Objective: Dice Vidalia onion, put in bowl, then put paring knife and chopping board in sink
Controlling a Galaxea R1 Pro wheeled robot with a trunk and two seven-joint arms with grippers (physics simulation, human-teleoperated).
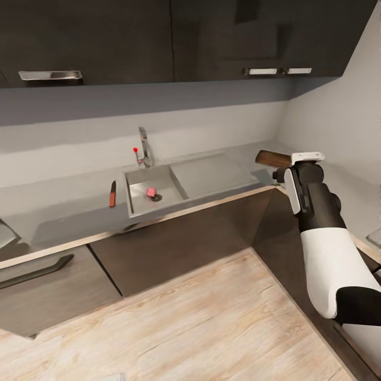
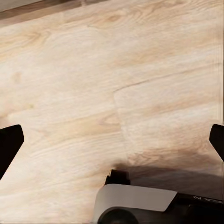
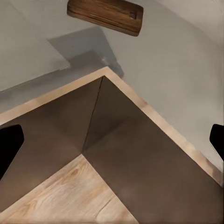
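Note:
The Vidalia onion (image 1: pixel 151 191), a small pinkish-red bulb, lies in the steel sink (image 1: pixel 138 201) beside the drain. The red-handled paring knife (image 1: pixel 112 193) rests on the grey countertop (image 1: pixel 63 214) just left of the basin. The brown chopping board (image 1: pixel 271 157) lies on the counter near the corner, partly behind my right wrist (image 1: pixel 306 182). In the right wrist view the chopping board (image 3: pixel 105 15) is ahead of my right gripper (image 3: pixel 112 142), which hangs open above the counter's corner edge. My left gripper (image 2: pixel 112 140) is open and empty over the wood floor. A pale shape (image 1: pixel 6 233) cut by the left edge may be the bowl.
A chrome tap (image 1: pixel 143 148) with a red knob stands behind the basin, and a flat drainboard (image 1: pixel 211 174) lies to its right. Dark upper cabinets (image 1: pixel 174 39) hang above. The counter turns a corner at the right, with dark lower cabinets (image 1: pixel 180 238) and pale wood floor (image 1: pixel 201 323) in front.

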